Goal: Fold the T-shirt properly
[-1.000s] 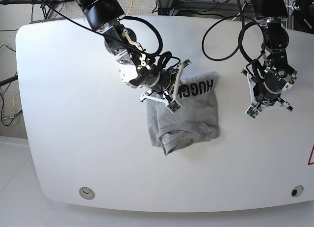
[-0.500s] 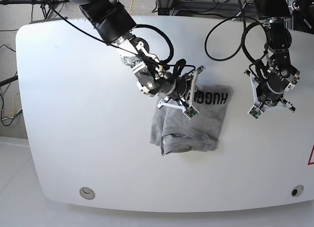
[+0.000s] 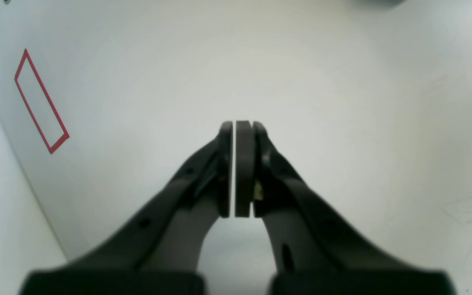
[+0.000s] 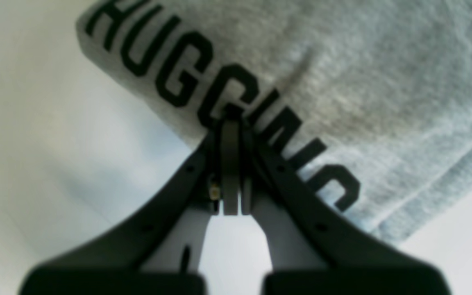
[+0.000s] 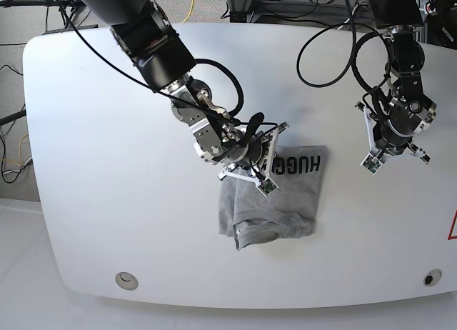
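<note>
Dragged nearer, the T-shirt [image 5: 285,187] stays pinched in the right claw [image 4: 232,119]; left claw [image 3: 238,127] closed, empty.

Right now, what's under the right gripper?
The T-shirt: the right gripper is shut at its folded edge, by the black HUGGING lettering. White table shows beside that edge. Whether cloth is pinched between the pads is hidden.

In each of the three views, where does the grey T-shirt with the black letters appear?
Base: the T-shirt lies at table centre, under the right gripper.
Right wrist: it fills the upper right, lettering at the right gripper's tips.
Left wrist: not in it; only bare table and the left gripper.
Shared landmark: the black lettering.
</note>
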Available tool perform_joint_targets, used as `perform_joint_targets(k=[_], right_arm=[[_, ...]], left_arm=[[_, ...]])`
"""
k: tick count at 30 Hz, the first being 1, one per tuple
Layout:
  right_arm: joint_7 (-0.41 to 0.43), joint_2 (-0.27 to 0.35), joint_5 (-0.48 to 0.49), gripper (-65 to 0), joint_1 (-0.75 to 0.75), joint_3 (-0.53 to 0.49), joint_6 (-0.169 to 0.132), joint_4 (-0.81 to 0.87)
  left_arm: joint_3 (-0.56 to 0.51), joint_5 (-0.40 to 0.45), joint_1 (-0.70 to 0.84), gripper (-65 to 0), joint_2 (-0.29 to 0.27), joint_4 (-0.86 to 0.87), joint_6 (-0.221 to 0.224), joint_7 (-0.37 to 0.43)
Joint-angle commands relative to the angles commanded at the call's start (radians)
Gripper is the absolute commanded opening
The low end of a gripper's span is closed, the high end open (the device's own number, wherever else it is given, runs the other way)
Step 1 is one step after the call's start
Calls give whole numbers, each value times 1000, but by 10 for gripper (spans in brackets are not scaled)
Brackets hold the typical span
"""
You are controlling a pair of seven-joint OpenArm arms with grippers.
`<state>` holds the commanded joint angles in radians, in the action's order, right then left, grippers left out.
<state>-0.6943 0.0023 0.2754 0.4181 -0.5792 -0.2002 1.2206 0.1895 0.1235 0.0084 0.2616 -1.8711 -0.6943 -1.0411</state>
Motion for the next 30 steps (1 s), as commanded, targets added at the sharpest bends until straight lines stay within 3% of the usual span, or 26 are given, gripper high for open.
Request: perform_joint_targets(k=[11, 18, 26, 30], right_arm=[[-3, -2, 8, -649, -41, 0, 5, 54], [-75, 49, 2, -649, -101, 48, 11, 204], [-187, 135, -5, -650, -196, 279, 11, 390], [-222, 219, -5, -650, -273, 439, 11, 491]], left_arm=[[0, 0, 0, -650, 0, 0, 0, 0], [2, 0, 0, -650, 35, 0, 0, 0], [115, 2, 2, -650, 37, 0, 0, -2], [180, 2, 32, -650, 68, 0, 0, -2]])
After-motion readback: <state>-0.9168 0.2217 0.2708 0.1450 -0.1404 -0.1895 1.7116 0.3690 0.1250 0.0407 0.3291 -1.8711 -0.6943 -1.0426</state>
